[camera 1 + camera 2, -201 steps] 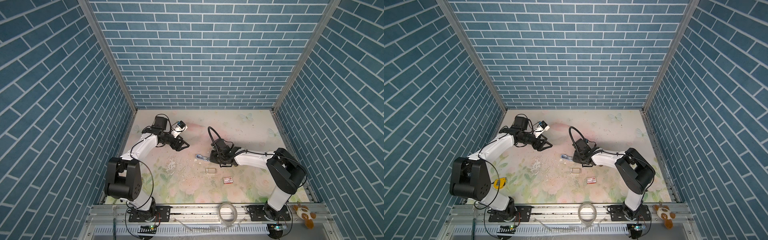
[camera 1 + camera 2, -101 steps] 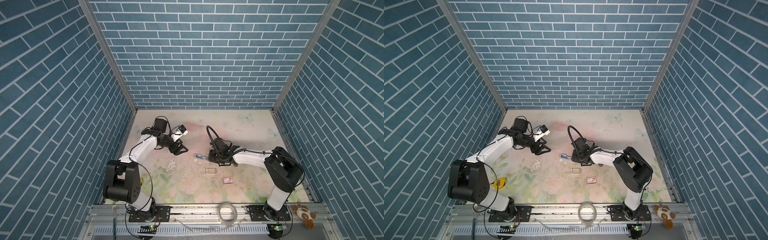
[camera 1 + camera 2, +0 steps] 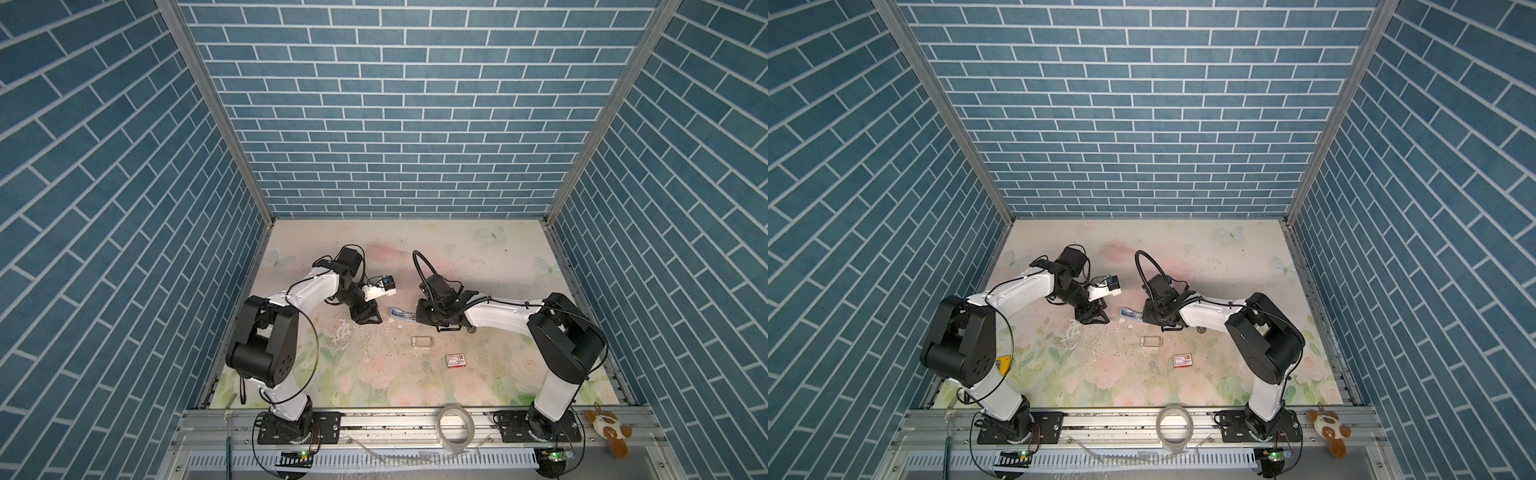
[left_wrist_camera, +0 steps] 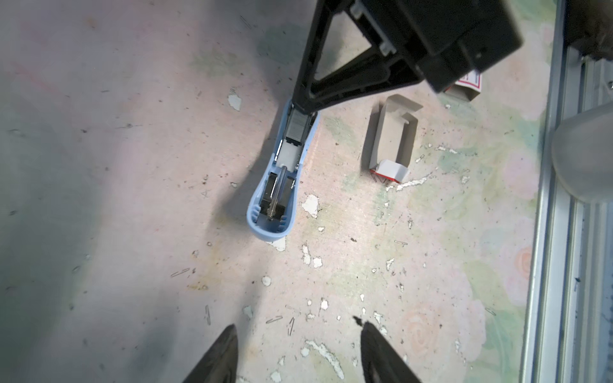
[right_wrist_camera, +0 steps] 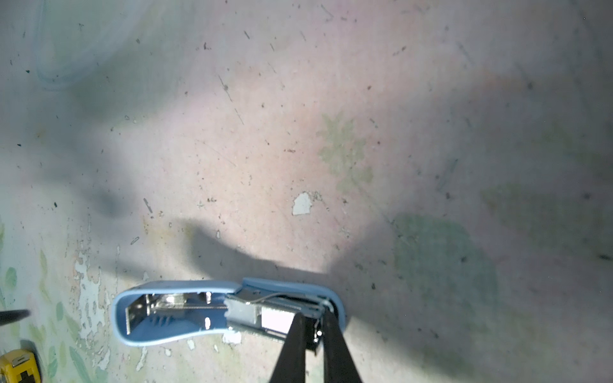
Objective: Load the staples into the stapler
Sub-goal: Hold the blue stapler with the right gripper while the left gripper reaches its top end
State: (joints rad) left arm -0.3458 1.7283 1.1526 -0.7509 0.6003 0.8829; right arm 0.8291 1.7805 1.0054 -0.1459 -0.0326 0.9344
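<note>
Right jaws, shut tight, bear on the staples [image 4: 296,127] in the open stapler [image 4: 282,172] midway across the desk [image 3: 478,257]; left jaws hang half open, empty, to its left, so the unbraced stapler could skid.

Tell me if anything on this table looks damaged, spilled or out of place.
Yes. The table mat is flaking: white chipped patches show around the open blue stapler. Also, loose staples lie scattered on the mat, as if spilled. An opened cardboard tray lies beside the stapler.
</note>
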